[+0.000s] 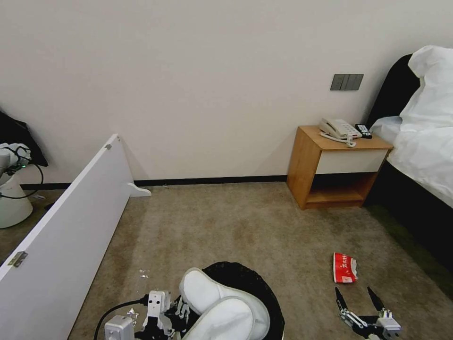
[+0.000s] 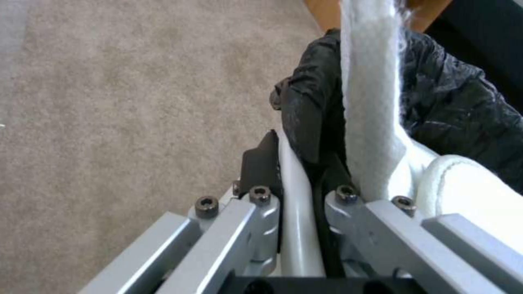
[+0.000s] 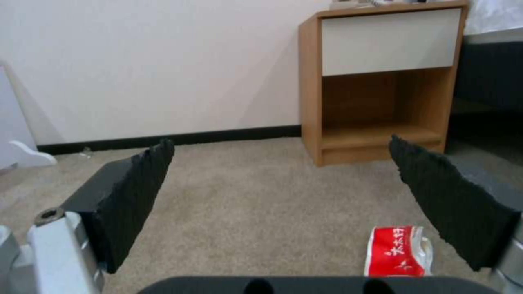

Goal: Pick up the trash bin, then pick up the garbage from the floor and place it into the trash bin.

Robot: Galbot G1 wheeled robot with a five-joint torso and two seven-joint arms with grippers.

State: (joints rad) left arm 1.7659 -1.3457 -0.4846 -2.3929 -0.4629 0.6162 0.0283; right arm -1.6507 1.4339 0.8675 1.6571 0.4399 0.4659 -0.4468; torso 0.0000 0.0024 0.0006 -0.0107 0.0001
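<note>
The trash bin, white with a black bag liner, hangs low in the middle of the head view. My left gripper is shut on its rim. In the left wrist view the left gripper pinches the bin's white wall and the liner. Two white slippers stick up out of the bin, one slipper right beside the fingers. A red snack packet lies on the carpet. My right gripper hovers open just short of it. Through the right wrist camera the packet sits near one open fingertip.
A wooden nightstand with a telephone stands against the wall at the right, next to a bed. A long white panel leans across the floor on the left, with a white rounded object behind it. Carpet lies between.
</note>
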